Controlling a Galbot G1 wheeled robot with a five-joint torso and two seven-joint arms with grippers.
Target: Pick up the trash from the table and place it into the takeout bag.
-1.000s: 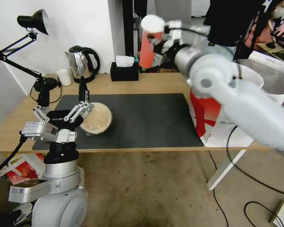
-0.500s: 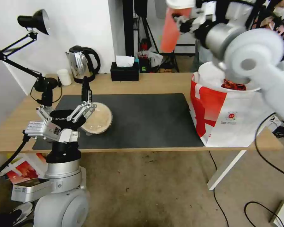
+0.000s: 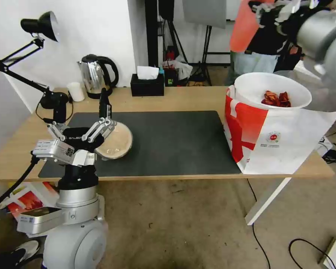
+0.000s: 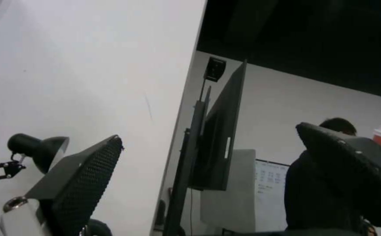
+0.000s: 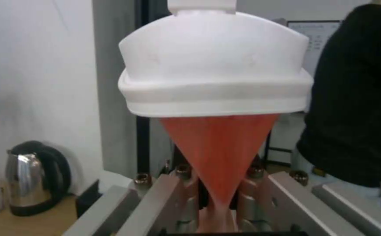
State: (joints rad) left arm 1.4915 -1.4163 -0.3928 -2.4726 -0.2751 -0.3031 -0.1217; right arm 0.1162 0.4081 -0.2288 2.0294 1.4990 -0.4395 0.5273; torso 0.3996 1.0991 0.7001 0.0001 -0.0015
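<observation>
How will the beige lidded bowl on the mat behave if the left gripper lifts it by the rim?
The beige lidded bowl already sits tilted beside the open left gripper, so it probably tips or slides easily. It looks like thin disposable ware, likely light, and the rim may flex. The lid could pop off if squeezed.

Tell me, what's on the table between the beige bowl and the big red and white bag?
Just bare dark grey mat. In the head view, nothing sits between the beige lidded bowl and the takeout bag.
</observation>
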